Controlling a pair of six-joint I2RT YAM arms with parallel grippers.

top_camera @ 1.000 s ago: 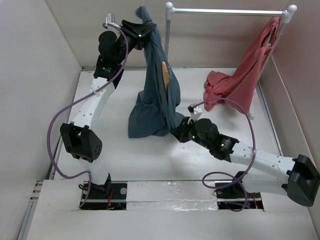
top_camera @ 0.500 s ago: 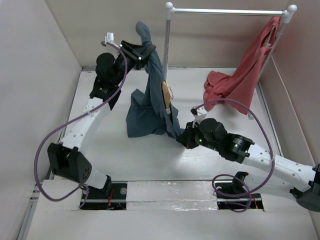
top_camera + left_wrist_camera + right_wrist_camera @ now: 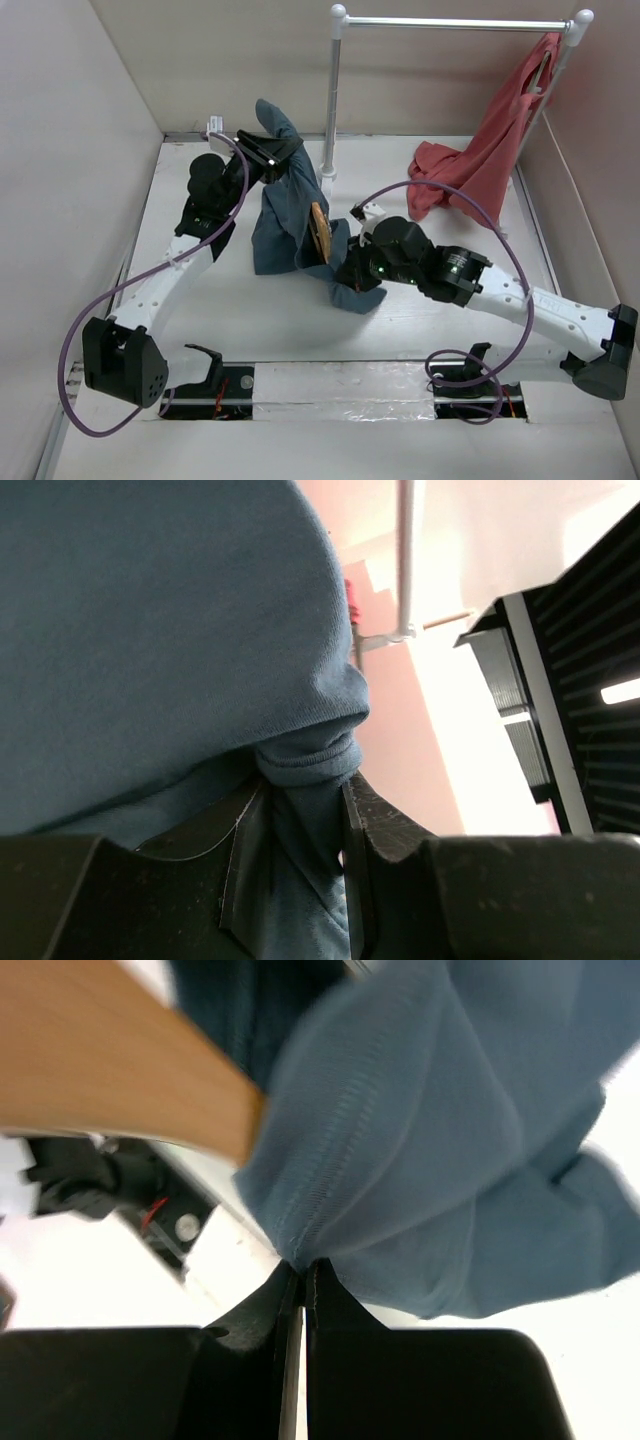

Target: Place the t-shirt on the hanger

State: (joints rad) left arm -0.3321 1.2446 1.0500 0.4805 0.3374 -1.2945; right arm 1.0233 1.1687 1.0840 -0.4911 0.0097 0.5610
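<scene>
The t-shirt (image 3: 285, 215) is bunched over the middle of the table (image 3: 420, 330). A low fold is pinched at its seam by the closed right gripper (image 3: 302, 1265), and farther back a thick roll of cloth is clamped in the left gripper (image 3: 300, 800). If the arms are drawn apart, the thin nearer pinch could be pulled free. The hanger (image 3: 320, 232), seen only as a tan end among the folds, could then be shaken out. The cloth is slate-blue, soft and heavily creased.

T-shirt (image 3: 282, 215) held up over table (image 3: 250, 310) ctr, hanger (image 3: 319, 232) at its R side; rail (image 3: 333, 90) behind; 2nd garment (image 3: 480, 150) hangs far R.
</scene>
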